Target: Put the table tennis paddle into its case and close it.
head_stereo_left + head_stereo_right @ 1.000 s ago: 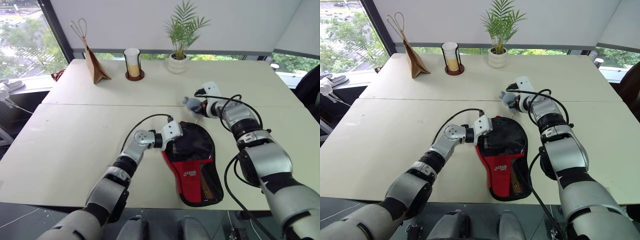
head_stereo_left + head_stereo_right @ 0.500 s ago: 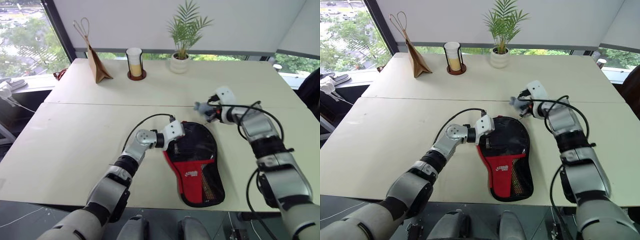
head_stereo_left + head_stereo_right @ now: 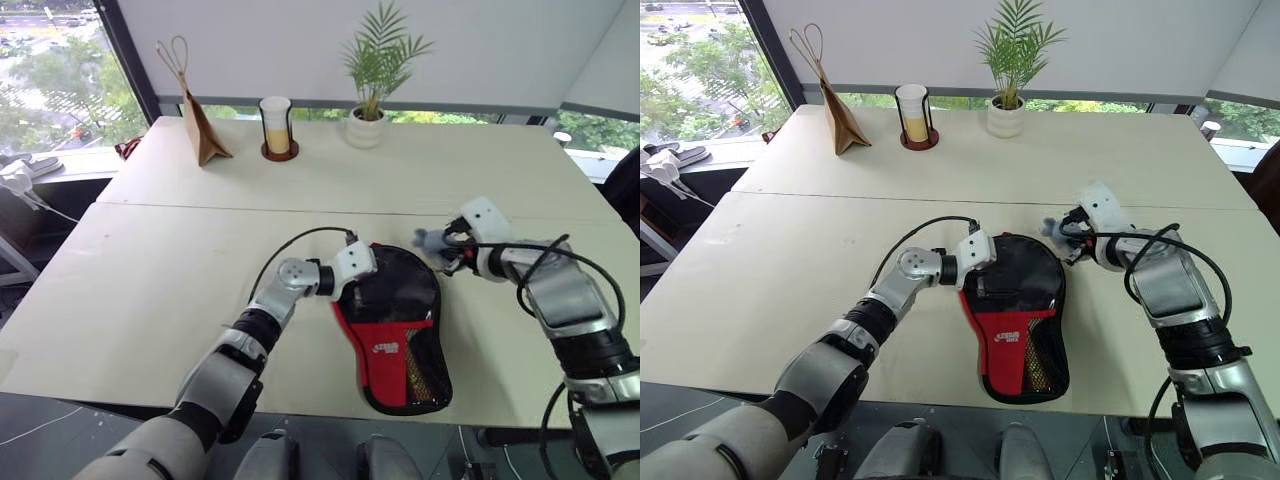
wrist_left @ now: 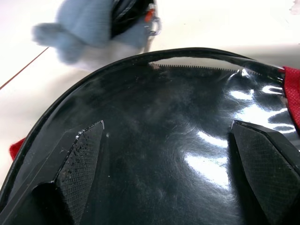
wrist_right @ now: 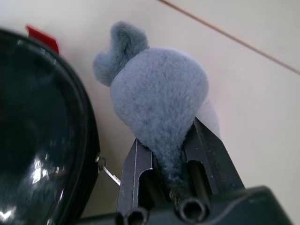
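Observation:
The black case (image 3: 395,310), with its red panel and mesh pocket, lies flat near the table's front edge. The table tennis paddle is hidden from view. My left gripper (image 3: 358,280) is open, its two fingers (image 4: 79,159) spread over the glossy round end of the case at its left rim. My right gripper (image 3: 452,252) is shut on a small grey-blue fluffy ball (image 5: 157,93) just off the case's upper right rim. A thin metal link runs from the ball toward the zip edge.
Along the table's far side stand a brown paper bag (image 3: 203,130), a cup in a black holder (image 3: 275,125) and a potted plant (image 3: 370,110). A seam crosses the tabletop (image 3: 150,260) behind the case.
My right gripper has carried the fluffy ball to the right and back toward me along the case's rim. The left gripper has stayed on the case.

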Available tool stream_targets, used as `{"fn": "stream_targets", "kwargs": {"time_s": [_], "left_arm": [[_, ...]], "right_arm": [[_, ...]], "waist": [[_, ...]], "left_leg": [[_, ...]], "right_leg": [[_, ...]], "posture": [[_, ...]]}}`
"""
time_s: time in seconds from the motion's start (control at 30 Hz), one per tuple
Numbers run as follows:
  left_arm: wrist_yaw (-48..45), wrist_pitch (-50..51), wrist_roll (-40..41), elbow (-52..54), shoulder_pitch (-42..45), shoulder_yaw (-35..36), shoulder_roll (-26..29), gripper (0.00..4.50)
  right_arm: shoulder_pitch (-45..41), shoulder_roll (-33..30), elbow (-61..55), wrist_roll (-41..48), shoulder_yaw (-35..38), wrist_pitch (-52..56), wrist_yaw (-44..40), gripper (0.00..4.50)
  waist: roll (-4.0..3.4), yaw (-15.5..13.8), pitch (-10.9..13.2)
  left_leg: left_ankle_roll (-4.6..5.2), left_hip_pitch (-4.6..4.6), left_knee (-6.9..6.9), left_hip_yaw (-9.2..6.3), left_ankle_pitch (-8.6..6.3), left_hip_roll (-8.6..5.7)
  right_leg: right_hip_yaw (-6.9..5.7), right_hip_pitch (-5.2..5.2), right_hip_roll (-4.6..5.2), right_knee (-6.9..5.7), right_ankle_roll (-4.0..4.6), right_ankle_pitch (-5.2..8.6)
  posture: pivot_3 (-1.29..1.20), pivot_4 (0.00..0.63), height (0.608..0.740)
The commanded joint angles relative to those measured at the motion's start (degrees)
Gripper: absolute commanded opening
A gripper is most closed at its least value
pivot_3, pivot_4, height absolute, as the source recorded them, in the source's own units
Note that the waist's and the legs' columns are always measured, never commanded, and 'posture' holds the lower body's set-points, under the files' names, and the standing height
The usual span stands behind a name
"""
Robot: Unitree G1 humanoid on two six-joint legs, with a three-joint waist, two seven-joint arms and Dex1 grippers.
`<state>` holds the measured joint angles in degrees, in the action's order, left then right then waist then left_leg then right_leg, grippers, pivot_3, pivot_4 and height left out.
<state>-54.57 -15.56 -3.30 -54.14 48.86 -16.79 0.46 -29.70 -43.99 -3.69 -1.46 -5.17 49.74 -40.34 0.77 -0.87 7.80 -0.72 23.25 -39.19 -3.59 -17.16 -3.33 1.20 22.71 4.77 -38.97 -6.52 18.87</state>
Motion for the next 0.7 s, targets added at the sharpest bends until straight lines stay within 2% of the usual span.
{"fn": "stream_targets", "kwargs": {"time_s": [0.03, 0.33, 0.7], "left_arm": [[1.31, 3.15, -5.54, -6.11, -3.02, -3.39, 2.69, 4.5], [2.25, 3.23, -5.74, -6.64, -3.19, -4.42, 3.04, 4.5], [2.8, 3.14, -5.43, -7.13, -3.15, -4.84, 3.48, 4.5]], "right_arm": [[2.09, -3.85, -4.85, -0.34, 4.56, 1.92, 1.11, 0.02], [9.85, -7.53, -12.81, 2.81, 8.27, 6.57, 0.2, 0.02], [15.47, -13.41, -23.1, 11.95, 8.36, 10.16, -6.45, 0.02]], "waist": [[0.01, 0.01, 0.0], [0.01, -0.16, 0.0], [0.01, -0.63, -0.03]], "left_leg": [[0.0, -0.01, 0.0, -0.01, 0.0, 0.0], [0.12, -0.12, 0.0, -0.04, -0.07, 0.0], [0.33, -0.19, 0.03, -0.23, -0.19, 0.01]], "right_leg": [[0.0, -0.02, 0.0, 0.01, 0.0, 0.0], [-0.02, -0.21, -0.01, 0.11, 0.0, 0.0], [-0.09, -0.57, -0.06, 0.63, 0.0, 0.0]], "posture": [[0.0, 0.15, 0.74], [0.0, 0.15, 0.74], [0.0, 0.15, 0.74]]}}
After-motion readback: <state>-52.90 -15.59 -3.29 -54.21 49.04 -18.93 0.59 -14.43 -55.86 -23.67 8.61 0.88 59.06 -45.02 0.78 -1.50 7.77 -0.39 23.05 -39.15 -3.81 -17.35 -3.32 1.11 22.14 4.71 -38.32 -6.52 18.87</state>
